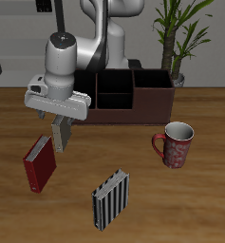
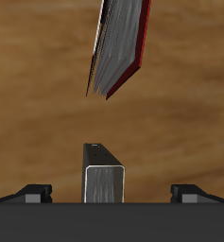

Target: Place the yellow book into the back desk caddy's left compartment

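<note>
The yellow book stands upright on the table, in front of the back desk caddy. My gripper is right above it, open, with one finger on each side of the book's top. In the wrist view the book's pale top edge lies midway between my fingertips, with wide gaps on both sides. One large black-lined end section of the caddy shows near the plant. The caddy's other end is hidden behind my arm, so I cannot tell which end is the left compartment.
A red book stands just in front of the yellow one and also shows in the wrist view. A black-and-white striped book stands near the table's front edge. A red patterned mug stands in front of the caddy. A potted plant is behind.
</note>
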Robot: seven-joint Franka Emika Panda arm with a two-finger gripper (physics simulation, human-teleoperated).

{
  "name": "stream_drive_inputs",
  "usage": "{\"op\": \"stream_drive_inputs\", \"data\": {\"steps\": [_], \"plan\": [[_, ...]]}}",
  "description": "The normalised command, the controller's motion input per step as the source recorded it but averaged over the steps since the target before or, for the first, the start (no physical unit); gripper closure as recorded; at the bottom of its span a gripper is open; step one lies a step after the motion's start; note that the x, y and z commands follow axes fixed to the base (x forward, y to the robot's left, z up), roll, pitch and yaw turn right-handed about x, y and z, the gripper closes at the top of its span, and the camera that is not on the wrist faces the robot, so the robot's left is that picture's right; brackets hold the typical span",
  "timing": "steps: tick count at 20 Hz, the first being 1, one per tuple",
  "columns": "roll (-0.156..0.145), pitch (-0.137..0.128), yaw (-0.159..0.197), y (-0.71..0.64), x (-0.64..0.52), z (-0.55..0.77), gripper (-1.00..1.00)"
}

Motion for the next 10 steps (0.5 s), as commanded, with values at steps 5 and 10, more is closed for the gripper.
{"op": "stream_drive_inputs", "data": {"steps": [5, 10], "plan": [[0.001, 0.015, -0.004, 0.03, 0.02, -0.23, -1.0], [0.022, 0.037, -0.016, 0.1, 0.05, -0.21, 1.0]]}}
